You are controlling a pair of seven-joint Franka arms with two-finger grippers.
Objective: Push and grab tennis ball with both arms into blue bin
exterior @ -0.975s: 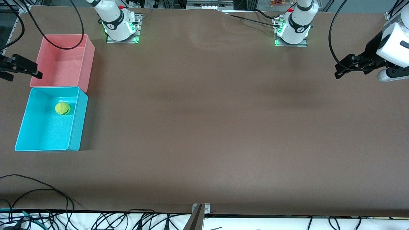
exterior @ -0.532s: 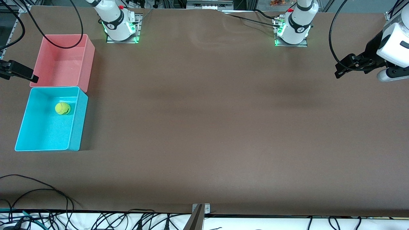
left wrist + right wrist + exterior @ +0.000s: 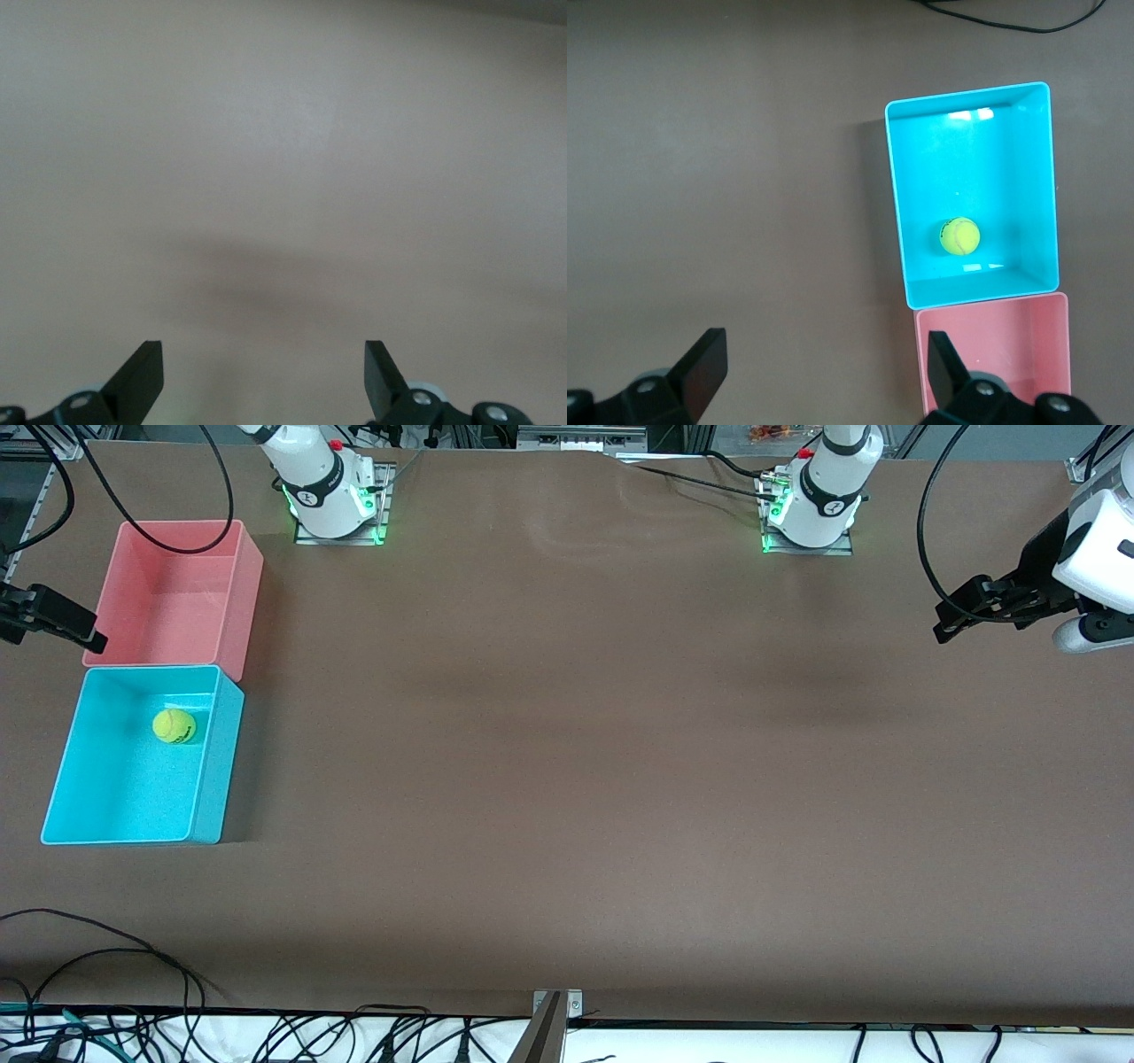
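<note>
Across the whole frame spreads the brown table [image 3: 576, 779]. At its left edge, the pink bin [image 3: 177, 593] sits above the blue bin [image 3: 208, 779], touching it. Right gripper [image 3: 53, 620] at far left and left gripper [image 3: 974, 607] at upper right both hang with fingers wide, empty. Tennis ball [image 3: 174, 726] lies inside the blue bin.

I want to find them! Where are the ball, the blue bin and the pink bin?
ball [image 3: 174, 726], front view, middle of its fuzzy top
blue bin [image 3: 124, 797], front view, bare floor
pink bin [image 3: 168, 607], front view, bare floor
</note>
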